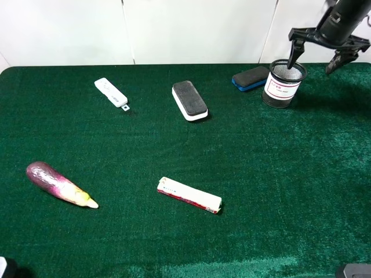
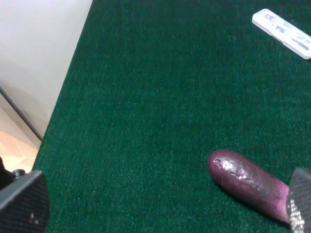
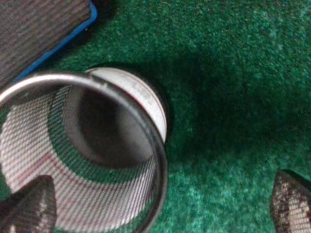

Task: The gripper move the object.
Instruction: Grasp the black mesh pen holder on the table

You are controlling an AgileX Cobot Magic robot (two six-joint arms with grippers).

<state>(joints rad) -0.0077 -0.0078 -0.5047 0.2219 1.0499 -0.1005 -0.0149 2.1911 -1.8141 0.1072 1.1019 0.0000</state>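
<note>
Spreading below white walls (image 1: 191, 29), green felt (image 1: 174, 139) is seen. The black two-pronged right gripper (image 1: 310, 68) is splayed astride the rim of the black wire-mesh cup (image 1: 282, 87).

Black wire-mesh cylindrical pen cup (image 1: 282, 88) with red-striped white label, upright, far right, black two-fingered gripper (image 1: 316, 55) spread wide, apparently straddling its rim

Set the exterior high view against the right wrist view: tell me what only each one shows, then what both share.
Only exterior high: the eggplant, white stick, white-bodied eraser and wrapped bar. Only right wrist: the dark inner bottom of the pen cup. Both: the pen cup, blue eraser, green cloth and the open right claw, one finger inside the rim, one outside.
</note>
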